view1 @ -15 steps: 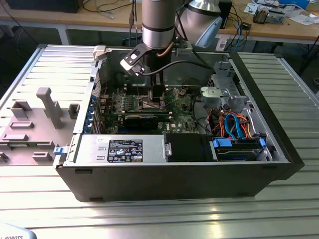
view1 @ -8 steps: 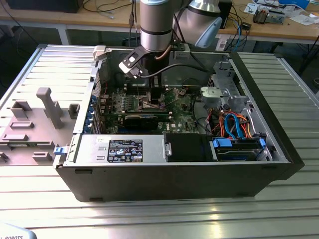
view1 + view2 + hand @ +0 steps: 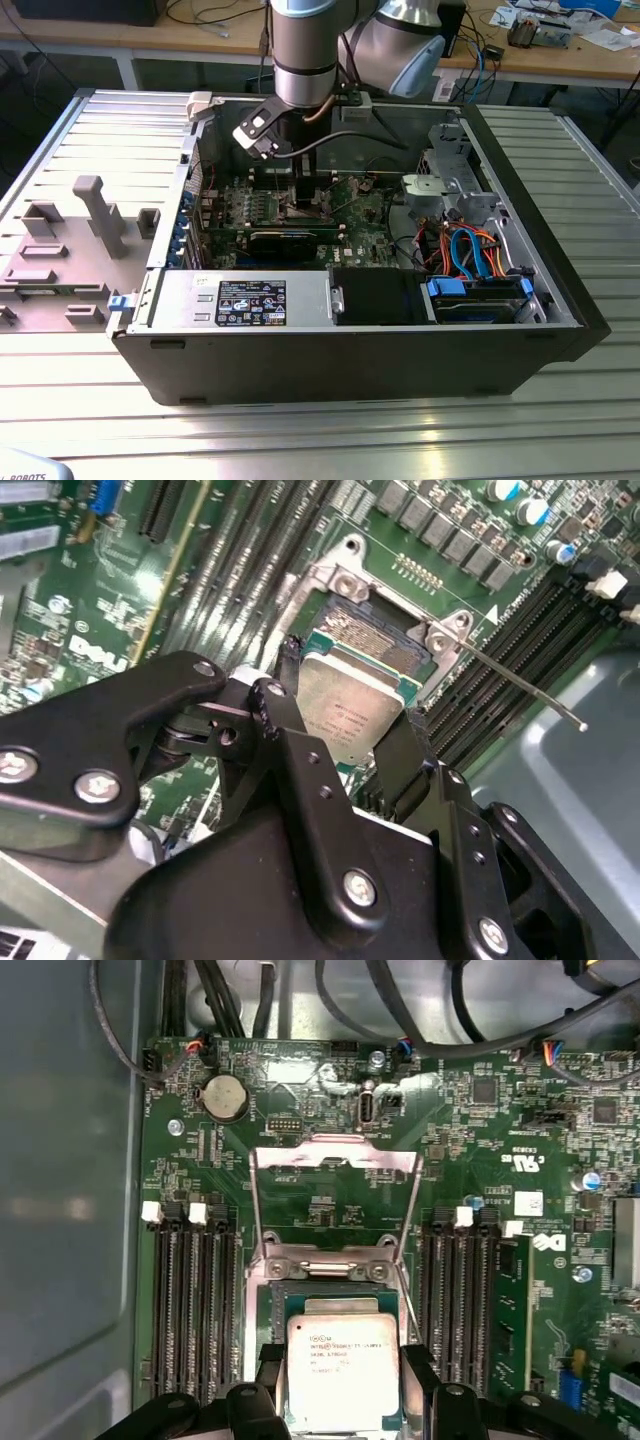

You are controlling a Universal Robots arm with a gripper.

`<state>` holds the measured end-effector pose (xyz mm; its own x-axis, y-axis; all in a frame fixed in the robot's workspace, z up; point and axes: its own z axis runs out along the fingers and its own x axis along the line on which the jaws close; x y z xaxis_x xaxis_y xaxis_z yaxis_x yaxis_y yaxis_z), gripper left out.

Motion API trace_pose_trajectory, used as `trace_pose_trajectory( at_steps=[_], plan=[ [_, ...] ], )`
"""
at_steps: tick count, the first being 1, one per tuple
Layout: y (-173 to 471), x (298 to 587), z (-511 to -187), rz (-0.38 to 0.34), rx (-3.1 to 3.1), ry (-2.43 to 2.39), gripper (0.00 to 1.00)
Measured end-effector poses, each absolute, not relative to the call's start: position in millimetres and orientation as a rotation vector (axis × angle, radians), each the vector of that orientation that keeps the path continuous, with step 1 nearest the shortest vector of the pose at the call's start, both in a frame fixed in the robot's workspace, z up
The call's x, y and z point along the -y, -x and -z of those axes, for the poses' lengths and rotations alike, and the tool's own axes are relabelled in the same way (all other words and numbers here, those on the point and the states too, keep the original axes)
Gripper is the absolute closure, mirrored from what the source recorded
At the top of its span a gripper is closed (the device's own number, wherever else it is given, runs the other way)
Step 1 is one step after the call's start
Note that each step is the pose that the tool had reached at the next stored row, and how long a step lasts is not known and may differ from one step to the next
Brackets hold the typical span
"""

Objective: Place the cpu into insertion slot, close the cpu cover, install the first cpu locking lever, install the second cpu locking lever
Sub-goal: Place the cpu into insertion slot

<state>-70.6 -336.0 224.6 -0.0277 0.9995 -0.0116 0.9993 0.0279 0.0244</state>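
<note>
The gripper [image 3: 342, 1405], fingers [image 3: 420, 1370] clamped on the cpu [image 3: 340, 1365], holds it over the slot [image 3: 330, 1295]; cover [image 3: 335, 1155] open, levers [image 3: 520, 685] unlatched.

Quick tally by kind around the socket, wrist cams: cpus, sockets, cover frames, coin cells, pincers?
Silver-topped square cpu: 1
Brownish-gold square insertion slot with dark rim: 1
Silver-grey metal cpu cover frame, flipped open: 1
Round silver coin cell: 1
Black pincer, closed on the cpu: 1
Total: 5
</note>
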Motion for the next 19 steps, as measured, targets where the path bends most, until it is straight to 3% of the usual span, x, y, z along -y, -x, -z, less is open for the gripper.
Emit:
trace_pose_trajectory(
  at_steps=[19],
  plan=[
    [74,334,-201,-0.013,-2.193,-2.213,0.46]
  ],
)
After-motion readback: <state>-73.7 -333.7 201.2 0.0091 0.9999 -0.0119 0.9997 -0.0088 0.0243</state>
